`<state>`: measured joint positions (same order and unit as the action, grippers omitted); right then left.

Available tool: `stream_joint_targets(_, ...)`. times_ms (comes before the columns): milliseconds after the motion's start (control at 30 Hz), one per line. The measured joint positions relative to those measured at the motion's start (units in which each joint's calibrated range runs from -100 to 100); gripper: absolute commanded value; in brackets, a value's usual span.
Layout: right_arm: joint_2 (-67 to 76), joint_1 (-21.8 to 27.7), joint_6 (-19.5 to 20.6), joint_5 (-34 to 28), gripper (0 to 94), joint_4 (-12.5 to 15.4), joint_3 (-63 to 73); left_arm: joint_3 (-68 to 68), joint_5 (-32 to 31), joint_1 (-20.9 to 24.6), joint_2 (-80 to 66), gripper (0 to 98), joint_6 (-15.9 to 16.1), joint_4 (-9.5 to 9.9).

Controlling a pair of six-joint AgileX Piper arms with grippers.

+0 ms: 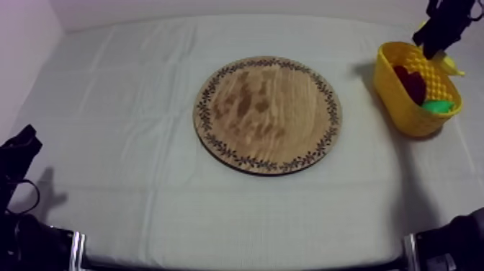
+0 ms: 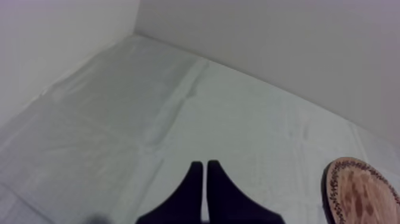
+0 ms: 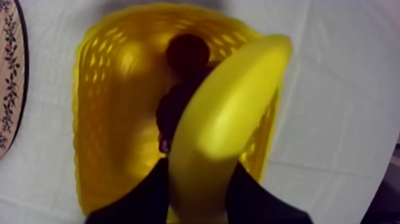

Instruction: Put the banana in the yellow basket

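The right claw (image 3: 199, 173) is closed round the banana (image 3: 238, 101). Its two black fingers (image 3: 140, 199) press on the fruit's sides near the middle, and an end of the banana sticks out on each side of the claw. Directly beneath this claw stands the yellow basket (image 3: 101, 119), so the banana hangs in the air over the basket's opening rather than lying inside it.

Down in the basket, under the claw, sits a dark red shape (image 3: 178, 89) whose kind I cannot tell. Seen from above, a green thing (image 1: 438, 106) lies beside it, at the end of the basket away from the claw.

Farther out from the claw, past the basket's side wall, the round wooden board (image 1: 266, 115) with its patterned rim lies flat on the bench (image 1: 130, 144). It is near the basket but not touching it.

The left claw (image 2: 205, 173) has its fingers lying together in a narrow wedge, closed on nothing. Under it is the grey-white cloth. Ahead of its tips the cloth runs to the corner where two pale walls meet, and off to its side the edge of the board shows. From above, this claw sits low at the bench's left edge, well apart from the board and far across from the right claw.
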<state>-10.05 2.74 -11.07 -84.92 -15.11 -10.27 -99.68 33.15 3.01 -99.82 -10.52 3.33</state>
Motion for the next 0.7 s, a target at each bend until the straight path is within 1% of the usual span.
stream_joint_targets(233,-4.63,-0.42,1.75,3.41,25.7,0.54,-2.87,0.00,0.00,0.00,0.00,0.1,0.00,0.00)
stream_joint_targets(400,-8.46,-0.54,2.97,5.15,32.3,0.96,-2.16,0.00,0.00,0.00,0.00,0.1,0.00,0.00)
stream_joint_targets(467,-9.98,-0.51,3.41,5.57,38.0,1.19,-1.57,0.00,0.00,0.00,0.00,0.1,0.00,0.00)
stream_joint_targets(633,-12.70,-0.34,4.22,7.90,59.7,1.33,-0.83,0.00,0.00,0.00,0.00,0.1,0.00,0.00)
stream_joint_targets(700,-13.02,-0.42,4.29,8.62,66.2,1.33,-1.01,0.00,0.00,0.00,0.00,0.1,0.00,0.00)
